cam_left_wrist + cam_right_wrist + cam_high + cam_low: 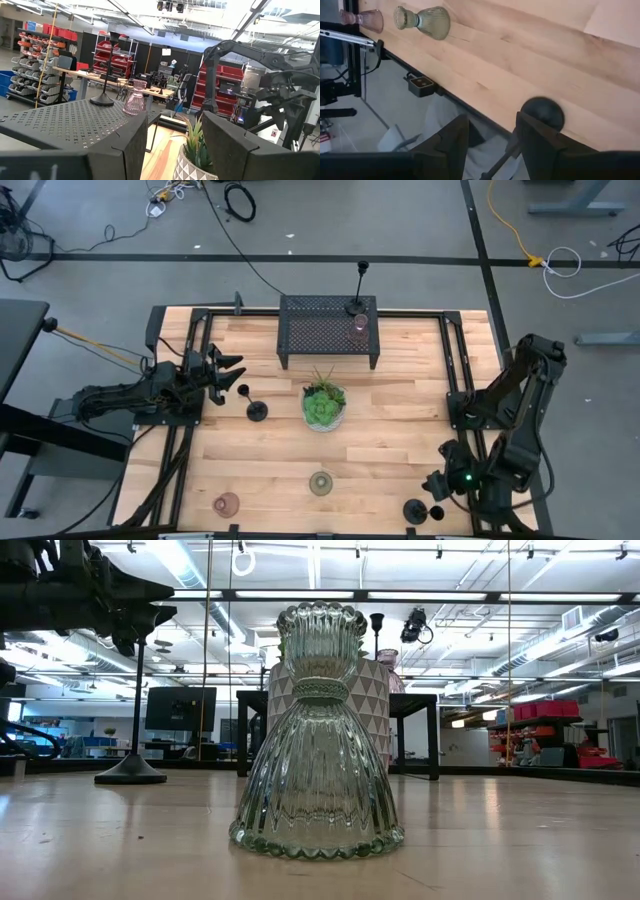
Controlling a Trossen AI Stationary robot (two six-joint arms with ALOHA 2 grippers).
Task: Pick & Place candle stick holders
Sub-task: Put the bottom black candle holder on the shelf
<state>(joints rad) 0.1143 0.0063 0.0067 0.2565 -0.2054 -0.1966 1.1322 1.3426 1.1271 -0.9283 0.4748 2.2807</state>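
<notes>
Counting: black mesh rack (328,330) holds one black holder (356,306), one pink glass cup (360,326); four pieces left on table (400,430); left gripper (232,375) fingers spread, empty; right gripper (432,485) fingers parted, empty.

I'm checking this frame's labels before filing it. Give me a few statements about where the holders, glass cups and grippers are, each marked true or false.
1. A black holder and a pink glass cup stand on the mesh rack. True.
2. The green glass cup sits on the rack. False: it stands on the table, near the front edge.
3. The left gripper is open, beside a black holder on the table. True.
4. The right gripper carries a pink cup. False: it is open over the front edge by a black holder; the second pink cup stands at front left.
5. The plant is on the rack. False: it is on the table.
</notes>
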